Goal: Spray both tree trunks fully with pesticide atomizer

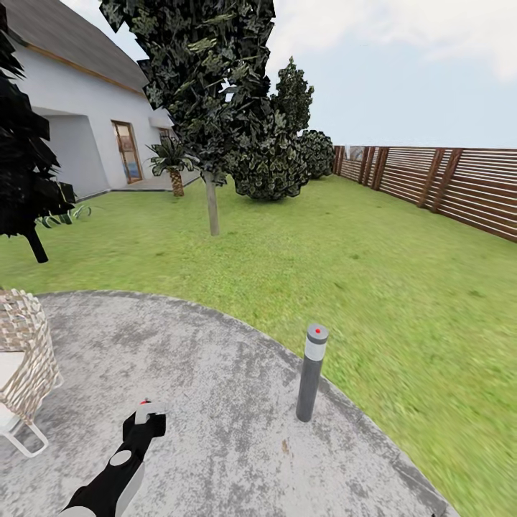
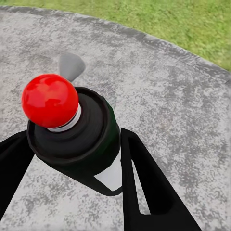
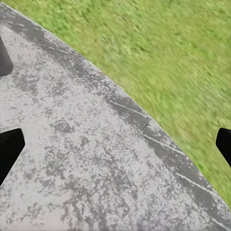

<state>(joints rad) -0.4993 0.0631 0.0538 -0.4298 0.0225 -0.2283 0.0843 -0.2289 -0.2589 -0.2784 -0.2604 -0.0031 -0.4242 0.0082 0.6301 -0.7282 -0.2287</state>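
Atomizer (image 2: 77, 139) over mottled patio (image 1: 215, 373)

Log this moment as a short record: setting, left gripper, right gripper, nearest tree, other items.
setting: grey patio bordered by lawn
left gripper: shut on the atomizer, red spot up
right gripper: open, fingers wide apart over the patio edge
nearest tree: trunk standing in the lawn ahead, no white specks visible
other items: lamp post, wicker chair, fence
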